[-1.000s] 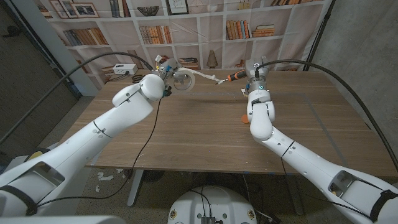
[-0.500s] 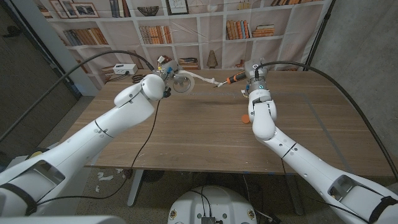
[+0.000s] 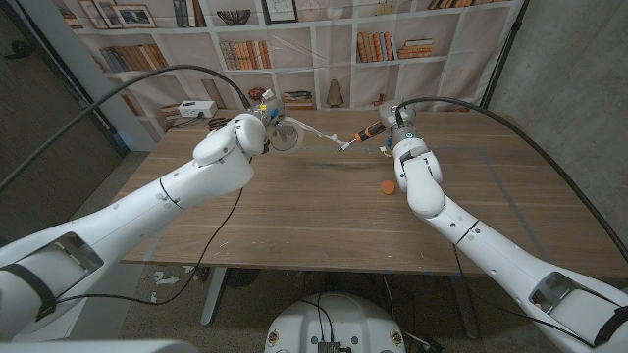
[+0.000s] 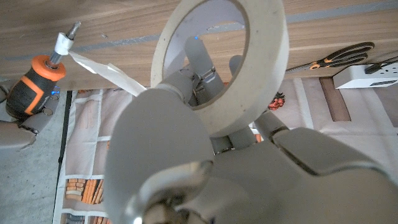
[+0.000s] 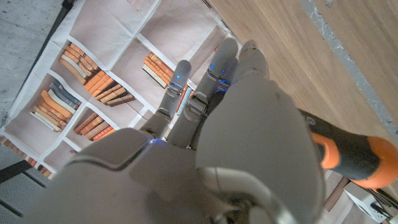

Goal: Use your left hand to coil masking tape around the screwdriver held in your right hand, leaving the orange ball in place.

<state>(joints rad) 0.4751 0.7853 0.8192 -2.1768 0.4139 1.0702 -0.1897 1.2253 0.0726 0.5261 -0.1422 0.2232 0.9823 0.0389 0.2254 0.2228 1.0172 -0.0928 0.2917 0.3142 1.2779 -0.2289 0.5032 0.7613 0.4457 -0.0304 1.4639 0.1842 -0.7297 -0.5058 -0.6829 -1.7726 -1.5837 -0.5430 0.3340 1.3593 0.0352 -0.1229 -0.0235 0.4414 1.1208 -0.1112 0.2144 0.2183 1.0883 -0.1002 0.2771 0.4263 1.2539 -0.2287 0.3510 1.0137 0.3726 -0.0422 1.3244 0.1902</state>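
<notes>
Two hands meet above the far half of the worktop (image 3: 294,211). Upper centre of the head view, the left hand (image 3: 263,126) grips the masking tape (image 3: 286,134) roll, fingers through its core. A pale strip (image 3: 319,134) runs tight across to the screwdriver (image 3: 359,135), which the right hand (image 3: 396,126) clasps by its black-and-orange handle, shaft pointing toward the roll. In the left wrist view the strip (image 4: 102,68) reaches the shaft just below the bit. The orange ball (image 3: 389,185) rests on the wood right of centre, under the right forearm, apart from both hands. I'd judge the wrap well underway: keep that strip taut, circle the roll closely round the shaft, hold the screwdriver steady, and stay high above the ball. No containers on the worktop; the shelves (image 3: 324,44) along the top hold books.
</notes>
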